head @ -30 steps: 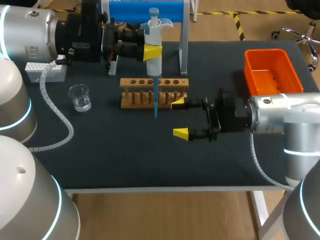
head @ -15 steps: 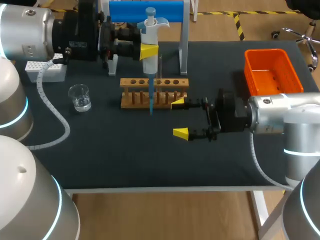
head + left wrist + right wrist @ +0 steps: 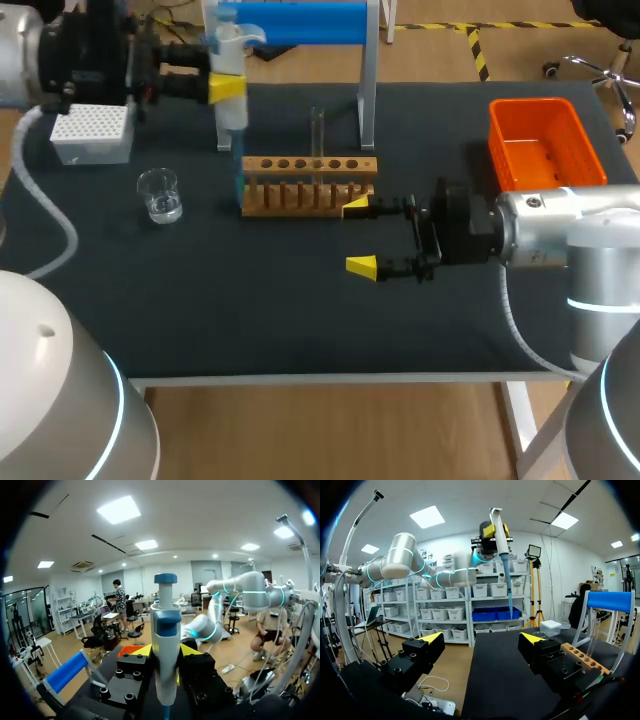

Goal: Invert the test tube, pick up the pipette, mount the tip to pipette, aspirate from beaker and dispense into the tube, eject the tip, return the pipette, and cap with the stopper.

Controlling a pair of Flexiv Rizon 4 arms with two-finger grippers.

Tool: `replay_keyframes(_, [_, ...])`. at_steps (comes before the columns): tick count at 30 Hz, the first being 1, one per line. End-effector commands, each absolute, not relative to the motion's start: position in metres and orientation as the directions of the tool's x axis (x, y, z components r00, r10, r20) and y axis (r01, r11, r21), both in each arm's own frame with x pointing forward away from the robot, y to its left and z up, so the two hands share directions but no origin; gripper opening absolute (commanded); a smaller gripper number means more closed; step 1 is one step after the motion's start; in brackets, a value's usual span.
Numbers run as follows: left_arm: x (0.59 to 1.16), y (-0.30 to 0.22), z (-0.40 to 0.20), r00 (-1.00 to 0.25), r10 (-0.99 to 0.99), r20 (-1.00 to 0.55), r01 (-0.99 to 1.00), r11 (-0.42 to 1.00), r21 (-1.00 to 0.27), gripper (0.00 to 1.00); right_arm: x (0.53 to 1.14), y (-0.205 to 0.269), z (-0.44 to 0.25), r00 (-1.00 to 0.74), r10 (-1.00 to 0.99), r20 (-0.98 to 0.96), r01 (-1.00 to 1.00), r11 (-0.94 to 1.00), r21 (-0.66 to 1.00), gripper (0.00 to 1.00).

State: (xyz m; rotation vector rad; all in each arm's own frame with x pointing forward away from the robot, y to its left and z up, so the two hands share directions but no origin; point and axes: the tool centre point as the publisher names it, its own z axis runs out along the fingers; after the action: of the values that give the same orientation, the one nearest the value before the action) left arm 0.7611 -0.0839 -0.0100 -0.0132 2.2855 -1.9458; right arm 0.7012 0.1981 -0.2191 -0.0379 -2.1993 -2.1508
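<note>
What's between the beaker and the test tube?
In the head view, the pipette in the left gripper hangs between them, its blue tip beside the wooden rack.

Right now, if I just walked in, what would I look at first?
Probably the pipette with its blue tip, held upright in the left gripper above the table, near the left end of the wooden rack. Next, the bright orange bin at the table's far right. Then the right gripper, open, by the rack's right end.
</note>
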Motion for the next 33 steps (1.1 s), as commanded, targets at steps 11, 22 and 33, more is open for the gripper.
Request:
replay_keyframes(11, [0.808,0.008,-0.035,-0.98,-0.148,-0.131,0.103,0.179,-0.978,0.0,0.701,0.197,-0.219,-0.998,-0.028,0.064,0.064,0.024,0.998,1.0])
replay_keyframes(22, [0.847,0.041,-0.053,-0.975,-0.173,-0.137,0.105,0.179,-0.978,0.0,0.701,0.197,-0.219,-0.998,-0.028,0.064,0.064,0.024,0.998,1.0])
replay_keyframes(33, [0.881,0.051,-0.067,-0.977,-0.167,-0.134,0.107,0.162,-0.981,0.0,0.701,0.197,-0.219,-0.998,-0.028,0.064,0.064,0.024,0.998,1.0])
